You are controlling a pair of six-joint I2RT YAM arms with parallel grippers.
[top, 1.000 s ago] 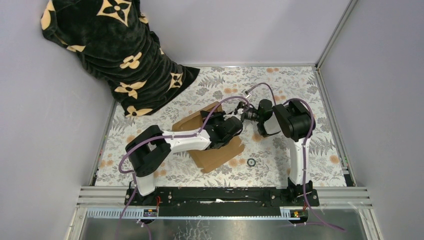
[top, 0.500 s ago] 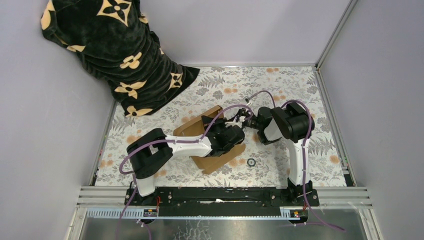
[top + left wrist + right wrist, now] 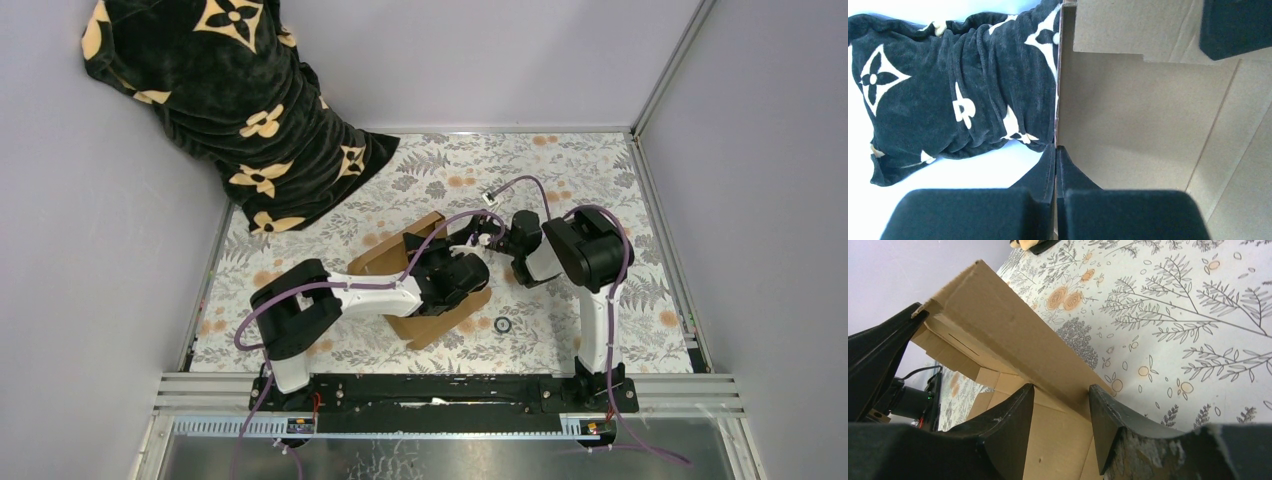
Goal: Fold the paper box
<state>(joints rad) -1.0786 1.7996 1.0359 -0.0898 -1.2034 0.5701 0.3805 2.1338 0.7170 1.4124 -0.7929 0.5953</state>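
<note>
The paper box (image 3: 432, 322) is a brown cardboard piece lying mid-table, partly under my left arm. My left gripper (image 3: 478, 258) is over its right side. In the left wrist view the left gripper (image 3: 1055, 149) is shut on the thin edge of a raised flap, with the box's inner panel (image 3: 1148, 110) to the right. My right gripper (image 3: 497, 236) meets the box from the right. In the right wrist view the right gripper (image 3: 1060, 396) is open, its fingers (image 3: 1015, 410) straddling the foot of an upright flap (image 3: 1013, 335).
A black blanket with beige flowers (image 3: 230, 110) is heaped in the back left corner and also shows in the left wrist view (image 3: 948, 85). A small black ring (image 3: 503, 324) lies near the box's front right. The white piece behind the right gripper is part of it. Walls bound the table.
My left gripper has drawn nearer and a little right with the flap, and the box's right side has shifted with it. The right gripper's body has edged slightly nearer.
</note>
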